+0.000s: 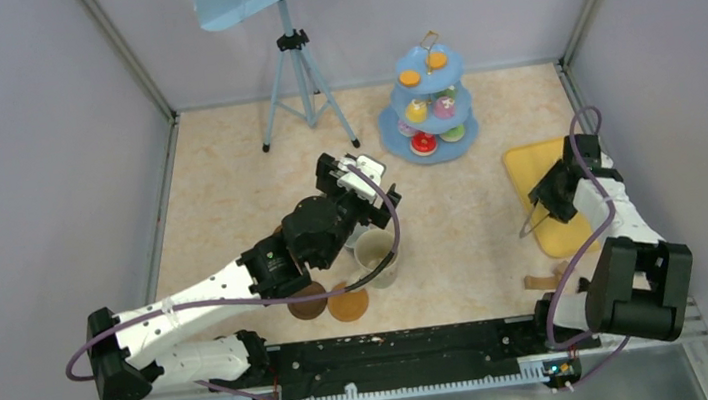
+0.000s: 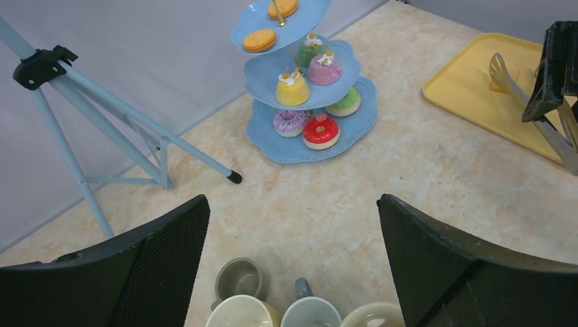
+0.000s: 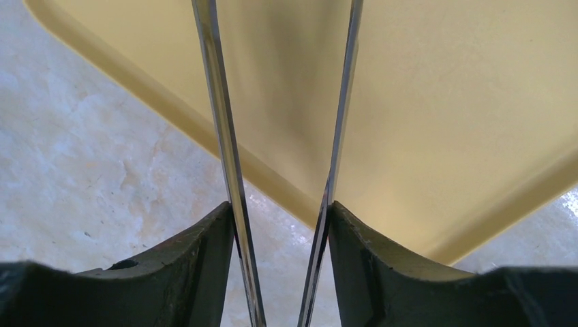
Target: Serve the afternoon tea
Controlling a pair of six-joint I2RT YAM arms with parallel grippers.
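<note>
Cake stand (image 2: 286, 151) sits between tripod (image 1: 292, 41) and tray (image 2: 470, 82).

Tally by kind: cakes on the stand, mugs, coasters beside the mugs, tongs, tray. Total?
toy cakes on the cake stand: 8
mugs: 4
coasters beside the mugs: 2
tongs, held in the right gripper: 1
yellow tray: 1
Total: 16

Shiny metal tongs (image 3: 222, 136), glossy yellow tray (image 3: 443, 102), glossy cake stand (image 2: 269, 144)
</note>
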